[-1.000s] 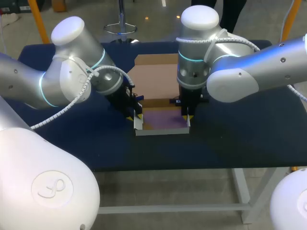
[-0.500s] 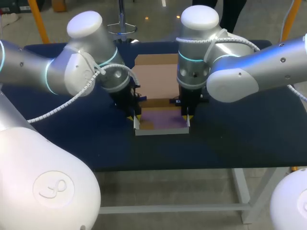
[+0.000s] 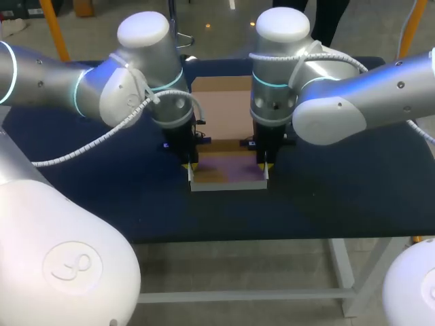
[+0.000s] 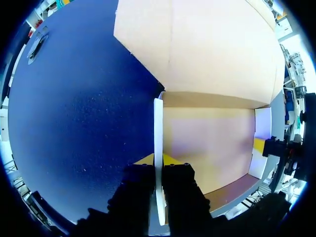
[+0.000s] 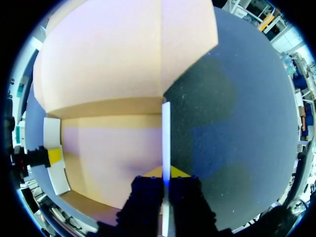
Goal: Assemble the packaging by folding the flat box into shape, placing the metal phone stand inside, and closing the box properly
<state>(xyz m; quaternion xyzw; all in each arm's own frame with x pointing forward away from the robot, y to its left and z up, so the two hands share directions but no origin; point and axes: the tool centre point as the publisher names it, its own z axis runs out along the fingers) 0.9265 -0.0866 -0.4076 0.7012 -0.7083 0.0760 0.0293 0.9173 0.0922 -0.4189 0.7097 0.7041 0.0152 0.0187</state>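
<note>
Head view: two arms stand over the half-folded box [image 3: 228,171] at the middle of the table [image 3: 102,197].
The left arm [image 3: 129,88] comes in from the left and bends down, its wrist almost upright, with the left gripper [image 3: 189,168] at the box's left edge. The right arm [image 3: 340,95] does the same from the right, with the right gripper [image 3: 265,166] at the right edge. Each pincer is narrow and pinches a raised white side wall from both sides: the left flap [image 4: 158,128] and the right flap [image 5: 166,133]. The broad lid panel [image 3: 224,109] lies flat on the far side.
</note>
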